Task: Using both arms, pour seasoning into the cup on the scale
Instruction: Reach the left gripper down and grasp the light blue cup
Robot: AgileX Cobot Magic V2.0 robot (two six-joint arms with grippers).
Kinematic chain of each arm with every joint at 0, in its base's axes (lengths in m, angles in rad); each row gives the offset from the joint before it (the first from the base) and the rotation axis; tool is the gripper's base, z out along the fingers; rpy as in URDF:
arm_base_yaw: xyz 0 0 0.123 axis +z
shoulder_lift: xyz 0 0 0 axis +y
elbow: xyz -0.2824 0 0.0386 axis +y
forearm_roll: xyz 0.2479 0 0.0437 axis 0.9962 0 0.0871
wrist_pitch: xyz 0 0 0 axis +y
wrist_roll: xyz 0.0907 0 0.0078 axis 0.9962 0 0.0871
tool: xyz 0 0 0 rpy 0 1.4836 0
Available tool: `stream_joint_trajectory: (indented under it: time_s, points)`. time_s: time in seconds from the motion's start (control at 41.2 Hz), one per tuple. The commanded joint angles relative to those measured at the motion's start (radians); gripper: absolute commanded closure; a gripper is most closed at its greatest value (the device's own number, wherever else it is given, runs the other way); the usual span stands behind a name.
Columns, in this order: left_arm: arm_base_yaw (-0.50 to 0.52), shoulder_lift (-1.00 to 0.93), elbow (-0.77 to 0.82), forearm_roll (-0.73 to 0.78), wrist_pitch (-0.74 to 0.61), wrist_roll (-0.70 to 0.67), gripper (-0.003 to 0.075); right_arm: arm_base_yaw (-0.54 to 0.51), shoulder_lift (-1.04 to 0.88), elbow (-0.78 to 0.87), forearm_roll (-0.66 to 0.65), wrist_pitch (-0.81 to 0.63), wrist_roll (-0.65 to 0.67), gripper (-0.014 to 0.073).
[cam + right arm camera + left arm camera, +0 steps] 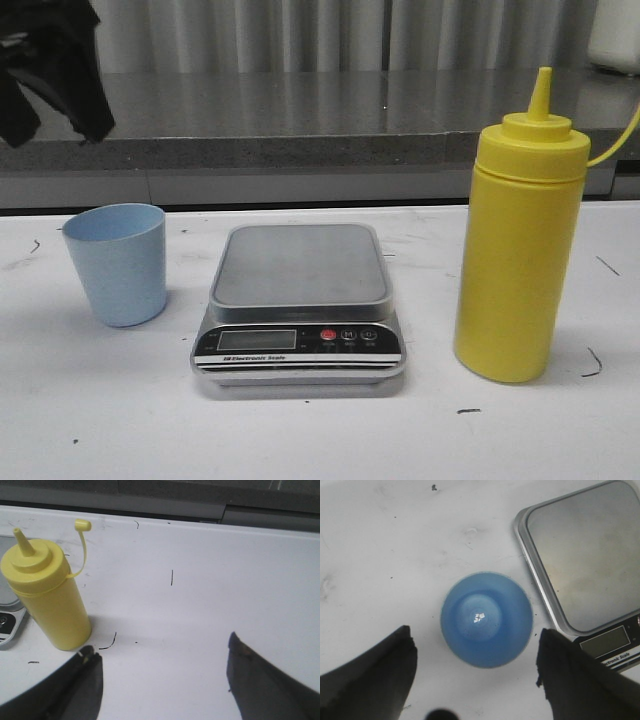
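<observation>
White and scuffed with small black marks, the tabletop (100, 410) runs back to a grey speckled counter ledge (300, 110) and a pale ribbed wall. Your three task items stand in a row across it.

Your left gripper (475, 672) hangs over the left end of the row, its two bulky black fingers (367, 677) spread wide apart and holding nothing. Between those fingers, slightly ahead of the tips and touching neither, stands the small pale blue matte plastic tumbler (117, 262), upright and open, seen from above in the left wrist view. You can see its bare inner bottom catching a glint of light.

Just beside the tumbler, off the tool's right finger, sits the flat digital kitchen scale (299, 305) with its square steel platform, black front panel, LCD display, one red button and two dark ones. Its platform carries nothing, and tumbler and scale do not touch.

Beyond the scale, the tall opaque yellow plastic squeeze bottle (515, 245) stands upright on the table, its cone nozzle uncovered and the cap dangling on its thin strap. Your right gripper (162, 665) has its black fingers (260, 680) wide apart too, empty, and the bottle stands outside that gap, just ahead of the left finger's tip.
</observation>
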Motion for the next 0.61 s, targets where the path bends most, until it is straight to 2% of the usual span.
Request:
stream_joint_trajectory:
  time_s: [0.0,0.17,0.316,0.583]
  points:
    - [-0.008,0.032,-0.065,-0.004,-0.007,0.001,0.0276,-0.003,0.017,-0.030,-0.007,-0.063,-0.008,0.0052]
    - [-0.008,0.124,-0.096,0.039,-0.003,-0.001,0.0281,-0.003,0.017,-0.030,-0.007,-0.063,-0.008,0.0052]
    - [-0.008,0.177,-0.100,0.130,-0.008,-0.062,0.0281,-0.003,0.017,-0.030,-0.007,-0.063,-0.008,0.0052]
    - [-0.008,0.224,-0.100,0.093,-0.060,-0.064,0.0282,-0.003,0.017,-0.030,-0.007,-0.063,-0.008,0.0052]
